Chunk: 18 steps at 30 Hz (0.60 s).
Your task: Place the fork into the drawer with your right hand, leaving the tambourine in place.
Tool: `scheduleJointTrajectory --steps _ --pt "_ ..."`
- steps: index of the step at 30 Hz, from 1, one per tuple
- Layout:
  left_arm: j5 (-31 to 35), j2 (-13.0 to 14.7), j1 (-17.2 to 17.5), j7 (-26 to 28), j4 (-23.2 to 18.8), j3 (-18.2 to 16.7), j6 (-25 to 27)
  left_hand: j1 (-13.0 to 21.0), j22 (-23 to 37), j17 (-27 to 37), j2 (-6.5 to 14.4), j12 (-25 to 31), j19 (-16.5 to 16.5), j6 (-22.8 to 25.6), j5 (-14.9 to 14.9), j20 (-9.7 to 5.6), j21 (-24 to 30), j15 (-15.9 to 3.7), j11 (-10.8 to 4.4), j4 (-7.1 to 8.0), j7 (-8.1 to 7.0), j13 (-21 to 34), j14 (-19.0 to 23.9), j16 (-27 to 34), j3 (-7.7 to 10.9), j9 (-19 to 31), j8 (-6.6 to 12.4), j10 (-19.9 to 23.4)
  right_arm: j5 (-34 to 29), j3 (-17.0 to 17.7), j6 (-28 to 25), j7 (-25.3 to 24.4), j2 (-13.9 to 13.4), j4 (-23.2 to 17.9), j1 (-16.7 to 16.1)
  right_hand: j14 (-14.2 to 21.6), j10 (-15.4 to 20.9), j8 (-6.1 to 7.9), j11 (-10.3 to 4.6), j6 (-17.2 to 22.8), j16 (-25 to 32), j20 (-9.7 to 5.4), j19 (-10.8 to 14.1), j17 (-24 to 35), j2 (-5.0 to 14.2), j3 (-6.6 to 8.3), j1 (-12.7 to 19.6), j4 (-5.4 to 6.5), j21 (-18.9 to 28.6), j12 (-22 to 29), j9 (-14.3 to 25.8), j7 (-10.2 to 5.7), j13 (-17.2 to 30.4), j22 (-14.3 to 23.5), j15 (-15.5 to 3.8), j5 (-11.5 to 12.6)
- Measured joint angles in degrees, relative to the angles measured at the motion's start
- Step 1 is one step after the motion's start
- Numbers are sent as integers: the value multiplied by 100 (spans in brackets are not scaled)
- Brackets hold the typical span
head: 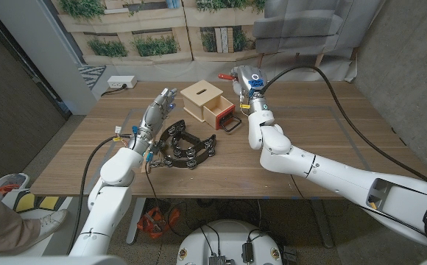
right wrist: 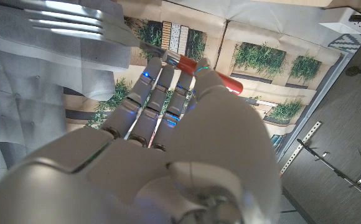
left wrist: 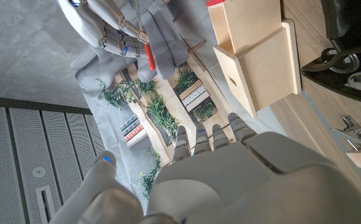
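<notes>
Over on the left, the left hand (head: 160,104) hangs above the table (head: 331,140) with its fingers straight and close together, holding nothing, just above the black tambourine (head: 186,147), which lies flat beside the wooden box (head: 207,100). The box's drawer (head: 218,112) is pulled out toward the robot, ready to receive. Further right, the right hand (head: 247,82) is raised beside the box, pinching the fork (right wrist: 106,28) by its red handle, the metal tines sticking out free. I'd reckon that fork is light and rigid, slick on the metal; the handle is the sensible place to grip.
</notes>
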Motion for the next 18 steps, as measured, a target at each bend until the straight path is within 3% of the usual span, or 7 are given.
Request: scheduleJointTrajectory --steps 18 --pt "85 9 86 45 -173 19 125 23 0 0 23 0 0 63 0 0 0 0 0 0 -1 0 0 0 0 0 0 0 177 64 433 93 -52 5 -44 0 -21 24 -21 33 -26 0 -61 0 0 -24 0 23 42 -19 -2 -33 -4 0 0 28"
